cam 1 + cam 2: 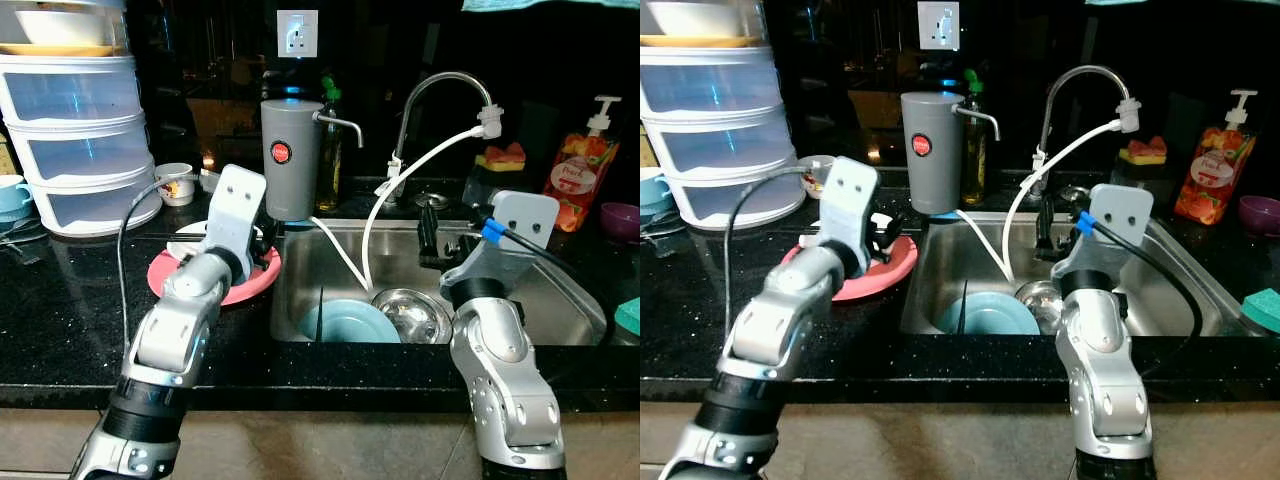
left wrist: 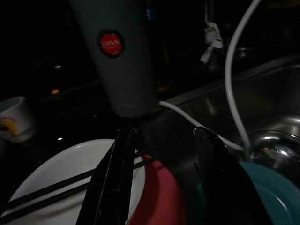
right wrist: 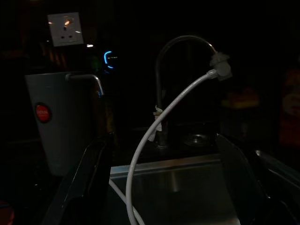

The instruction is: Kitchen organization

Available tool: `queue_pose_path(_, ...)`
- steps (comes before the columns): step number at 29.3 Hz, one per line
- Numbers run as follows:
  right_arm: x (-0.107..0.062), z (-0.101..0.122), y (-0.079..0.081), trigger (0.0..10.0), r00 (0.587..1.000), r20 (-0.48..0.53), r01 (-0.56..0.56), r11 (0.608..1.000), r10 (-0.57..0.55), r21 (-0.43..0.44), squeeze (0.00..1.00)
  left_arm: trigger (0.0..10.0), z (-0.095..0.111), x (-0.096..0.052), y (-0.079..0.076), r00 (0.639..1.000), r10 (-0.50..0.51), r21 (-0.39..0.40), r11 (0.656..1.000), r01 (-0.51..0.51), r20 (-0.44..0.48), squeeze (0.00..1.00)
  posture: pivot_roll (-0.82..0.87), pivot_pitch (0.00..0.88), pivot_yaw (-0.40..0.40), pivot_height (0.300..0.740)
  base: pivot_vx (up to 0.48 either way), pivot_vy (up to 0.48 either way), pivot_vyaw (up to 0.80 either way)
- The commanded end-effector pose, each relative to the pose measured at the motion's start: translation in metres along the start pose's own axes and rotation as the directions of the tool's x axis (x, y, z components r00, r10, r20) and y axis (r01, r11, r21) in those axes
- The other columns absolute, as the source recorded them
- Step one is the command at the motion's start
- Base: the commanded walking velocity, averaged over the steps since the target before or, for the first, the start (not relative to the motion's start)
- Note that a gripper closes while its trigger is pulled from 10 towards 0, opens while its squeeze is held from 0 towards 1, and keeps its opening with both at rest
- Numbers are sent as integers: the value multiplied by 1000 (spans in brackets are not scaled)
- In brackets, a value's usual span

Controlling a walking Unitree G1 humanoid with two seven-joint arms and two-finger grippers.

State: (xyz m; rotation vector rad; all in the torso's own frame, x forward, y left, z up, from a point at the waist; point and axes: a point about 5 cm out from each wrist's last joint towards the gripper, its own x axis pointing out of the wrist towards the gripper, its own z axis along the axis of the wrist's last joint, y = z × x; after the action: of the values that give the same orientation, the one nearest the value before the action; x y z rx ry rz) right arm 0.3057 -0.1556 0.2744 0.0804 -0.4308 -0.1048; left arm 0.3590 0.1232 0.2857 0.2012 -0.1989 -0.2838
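Place: home kitchen, dim light.
Counter: black speckled stone (image 1: 60,300).
Sink: steel basin (image 1: 560,290) set in the counter, curved tap (image 1: 440,95) above it with a white hose (image 1: 400,190).
Dishes: blue plate (image 1: 350,322) and steel bowl (image 1: 412,312) in the sink; pink plate (image 1: 262,272) beside it.
Wall: socket (image 1: 297,33).
Extras: soap pump bottle (image 1: 580,165), stacked plastic tubs (image 1: 80,140), grey water filter (image 1: 290,155).

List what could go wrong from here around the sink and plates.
1. The chopsticks lie loose on the white plate, stacked on the pink plate at the sink's edge; a nudge from the left gripper could tip them in.
2. The white hose hangs into the sink beside the right gripper and could snag.
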Motion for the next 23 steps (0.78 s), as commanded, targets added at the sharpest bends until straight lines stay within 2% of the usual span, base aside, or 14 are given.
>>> queue_pose_path(1,0,5,1,10000,1000,16,-1,1000,1,-5,0,10000,-6,7,11,998,2,-25,1000,-3,-66,0,31,0,-14,740,0,0,0)
queue_pose_path(2,0,5,1,10000,1000,16,-1,1000,1,-5,0,10000,-6,7,11,998,2,-25,1000,-3,-66,0,31,0,-14,740,0,0,0)
queue_pose_path(3,0,4,1,10000,1000,15,1,1000,-1,-6,0,10000,-13,14,23,990,43,51,998,-37,-133,0,30,0,-13,740,0,0,0)
queue_pose_path(6,0,5,2,10000,1000,15,-2,1000,2,-5,0,10000,-21,21,33,977,96,114,991,-75,-189,0,31,0,-15,740,0,0,0)
queue_pose_path(8,1,6,3,10000,1000,17,-6,1000,6,-5,0,10000,-23,24,36,973,112,97,991,-94,-204,0,29,0,-16,740,0,0,0)
queue_pose_path(11,6,12,8,10000,999,39,-32,999,33,-16,0,10000,-26,33,42,953,185,10,982,-189,-241,0,21,0,-17,740,0,0,0)
queue_pose_path(15,8,16,12,10000,997,60,-55,997,58,-49,0,10000,-28,36,43,940,221,-5,973,-230,-261,12,10,0,-17,740,0,0,0)
queue_pose_path(16,8,19,14,10000,995,70,-69,995,74,-70,0,10000,-27,38,45,933,244,54,970,-239,-266,1000,3,1,-16,740,0,0,0)
queue_pose_path(17,8,19,14,10000,995,70,-69,995,74,-70,0,10000,-27,38,45,933,244,54,970,-239,-266,1000,3,1,-16,740,0,0,0)
queue_pose_path(18,9,21,16,10000,993,77,-77,994,84,-82,0,10000,-22,39,48,934,264,177,958,-224,-243,1000,-3,8,-14,740,0,0,0)
queue_pose_path(19,9,24,17,10000,993,84,-80,993,87,-89,0,10000,-12,40,54,945,265,470,870,-147,-194,1000,-6,15,-7,740,0,0,0)
queue_pose_path(20,9,24,17,10000,993,84,-80,993,87,-89,0,10000,-12,40,54,945,265,470,870,-147,-194,1000,-6,15,-7,740,0,0,0)
queue_pose_path(22,9,24,17,10000,993,85,-75,993,83,-88,0,10000,-10,40,58,948,251,619,781,-77,-198,1000,-6,17,-4,740,0,0,0)
queue_pose_path(23,9,24,17,10000,993,85,-74,993,81,-87,0,10000,-10,40,59,947,247,650,758,-56,-207,1000,-6,17,-4,740,0,0,0)
